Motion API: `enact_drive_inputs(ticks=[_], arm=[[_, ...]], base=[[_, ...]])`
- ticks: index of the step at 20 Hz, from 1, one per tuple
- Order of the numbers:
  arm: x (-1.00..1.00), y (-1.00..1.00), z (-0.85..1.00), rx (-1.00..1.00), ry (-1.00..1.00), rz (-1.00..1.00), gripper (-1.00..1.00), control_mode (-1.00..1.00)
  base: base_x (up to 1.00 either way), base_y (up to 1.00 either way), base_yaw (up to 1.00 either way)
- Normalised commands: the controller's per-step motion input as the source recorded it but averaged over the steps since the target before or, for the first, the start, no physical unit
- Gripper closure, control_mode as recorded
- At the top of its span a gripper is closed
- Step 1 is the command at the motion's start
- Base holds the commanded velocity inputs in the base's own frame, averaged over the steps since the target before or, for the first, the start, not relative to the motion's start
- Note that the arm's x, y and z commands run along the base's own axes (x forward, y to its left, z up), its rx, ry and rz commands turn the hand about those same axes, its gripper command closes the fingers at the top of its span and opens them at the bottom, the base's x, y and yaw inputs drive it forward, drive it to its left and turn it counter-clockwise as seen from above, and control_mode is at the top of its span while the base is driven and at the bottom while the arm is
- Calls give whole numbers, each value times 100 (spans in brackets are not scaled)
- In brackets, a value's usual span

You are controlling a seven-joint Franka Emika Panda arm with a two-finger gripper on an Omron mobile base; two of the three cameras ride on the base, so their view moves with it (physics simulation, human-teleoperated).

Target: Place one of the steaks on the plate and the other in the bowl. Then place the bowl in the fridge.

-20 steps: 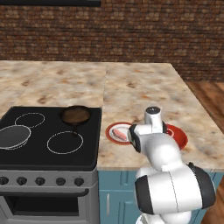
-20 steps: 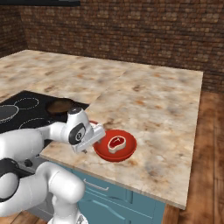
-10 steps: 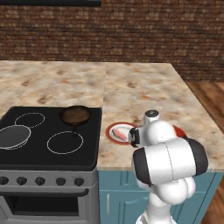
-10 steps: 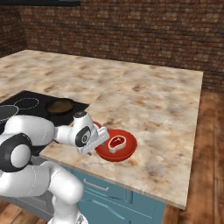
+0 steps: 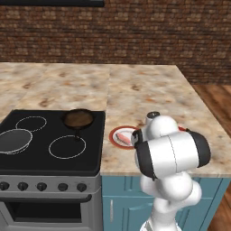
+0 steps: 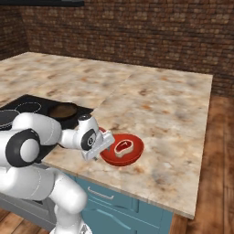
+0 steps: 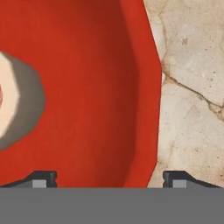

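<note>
The red bowl sits near the counter's front edge, with one pink steak lying inside it. My gripper is at the bowl's left rim, open. In the hand view the bowl's rim runs up between my two fingertips, one over the red inside and one over the counter, and the steak shows at the left edge. The other steak lies on the red-rimmed plate, just left of my arm. The fridge is out of view.
A black stove with a dark pan stands left of the plate. The beige stone counter stretches back to a brick wall. Its front edge runs just below the bowl, with wooden floor at the right.
My arm has risen at the elbow and moved forward, bringing the hand down onto the bowl's left rim. The bowl and its steak have shifted slightly; the plate and its steak have stayed where they were.
</note>
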Motion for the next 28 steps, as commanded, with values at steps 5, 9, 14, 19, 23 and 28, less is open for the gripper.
enact_drive_inputs(ticks=[5,9,14,19,23,28], arm=[[2,1,-10,0,-2,-23,100,-100],[0,0,-4,0,-7,-23,100,-100],[0,0,-2,0,-8,-23,100,-100],[-1,0,0,0,-10,-21,100,-100],[-6,0,16,0,-1,-20,100,-100],[-7,13,48,0,16,-17,100,-100]], base=[[0,0,0],[0,0,0],[0,0,0],[0,0,0],[0,0,0],[0,0,0]])
